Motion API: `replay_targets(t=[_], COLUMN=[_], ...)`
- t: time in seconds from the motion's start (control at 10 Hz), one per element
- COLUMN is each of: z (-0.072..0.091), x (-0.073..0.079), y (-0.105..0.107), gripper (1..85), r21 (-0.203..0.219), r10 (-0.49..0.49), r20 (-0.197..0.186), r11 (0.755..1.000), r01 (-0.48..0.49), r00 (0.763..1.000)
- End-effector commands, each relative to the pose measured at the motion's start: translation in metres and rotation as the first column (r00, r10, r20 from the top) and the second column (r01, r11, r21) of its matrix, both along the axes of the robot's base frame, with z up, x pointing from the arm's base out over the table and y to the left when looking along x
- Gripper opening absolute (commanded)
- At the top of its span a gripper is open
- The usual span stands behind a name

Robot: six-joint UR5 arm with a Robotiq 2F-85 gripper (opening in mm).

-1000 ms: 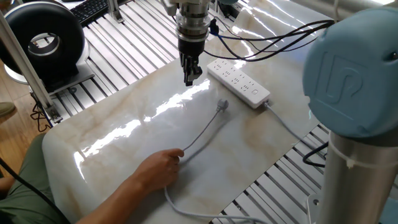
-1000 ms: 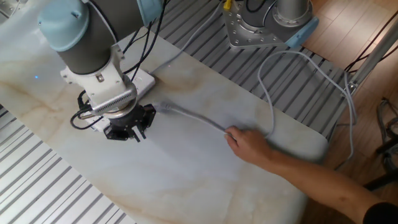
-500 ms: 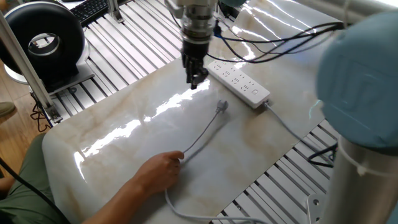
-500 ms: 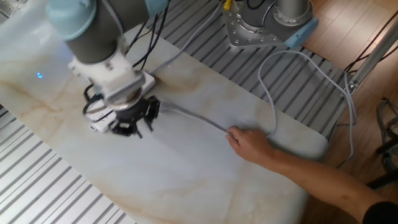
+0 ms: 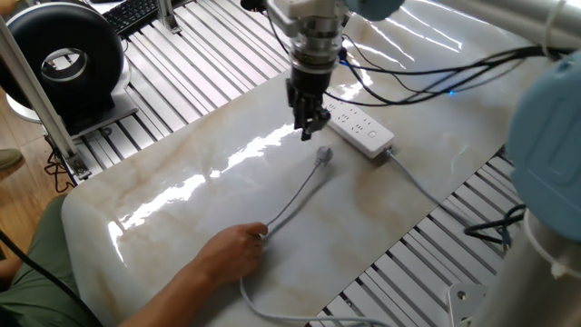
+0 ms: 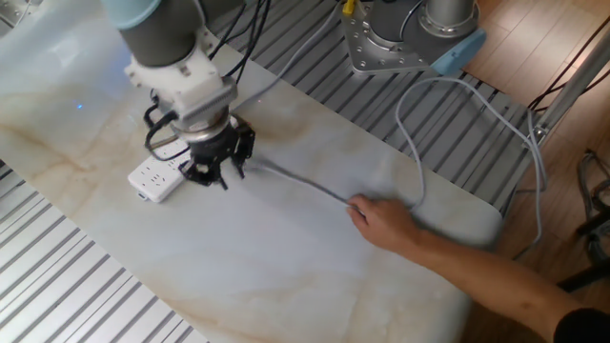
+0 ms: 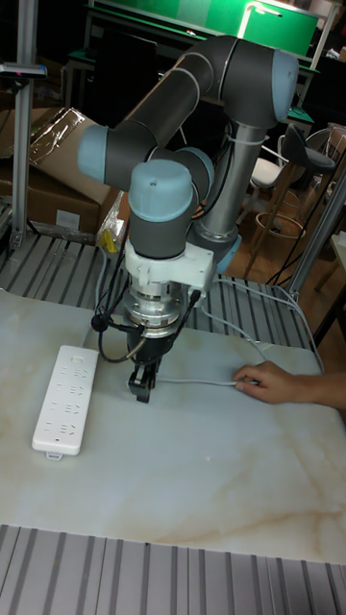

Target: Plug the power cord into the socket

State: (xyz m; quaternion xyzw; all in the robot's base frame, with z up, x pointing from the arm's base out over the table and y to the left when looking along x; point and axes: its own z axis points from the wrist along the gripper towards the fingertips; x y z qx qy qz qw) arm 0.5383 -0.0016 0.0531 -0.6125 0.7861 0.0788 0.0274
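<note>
Just beside the long white power strip point(image 5: 360, 127), end effector point(image 5: 309, 130) looks partly open, empty; thin grey power cord point(image 5: 295, 196) pinned by human hand point(image 5: 229, 254) risks snagging.

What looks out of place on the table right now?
A person's hand rests on the power cord inside the robot's workspace, pinning the cable. The plug lies unplugged beside the socket, with the gripper hovering just above it.

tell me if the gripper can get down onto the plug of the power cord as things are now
Probably yes. The gripper hangs just above the plug, which lies bare on the table with nothing else over it. The person's hand holds the power cord far down its length, and the socket sits off to one side.
</note>
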Motion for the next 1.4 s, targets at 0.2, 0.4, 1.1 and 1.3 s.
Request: replay_targets(t=[0.2, 0.4, 1.1, 1.3], z=[0.003, 0.0, 0.007, 0.003], x=[0.016, 0.022, -0.062, -0.056], y=[0.009, -0.005, 0.027, 0.037], gripper=[30.3, 28.3, 35.3, 34.0], r21=[0.035, -0.021, -0.032, -0.059], r10=[0.048, 0.069, -0.122, -0.149], r20=[-0.004, 0.021, -0.011, 0.002], r11=[0.998, 0.997, 0.992, 0.987], r01=[-0.048, -0.068, 0.121, 0.149], r00=[0.999, 0.997, 0.993, 0.989])
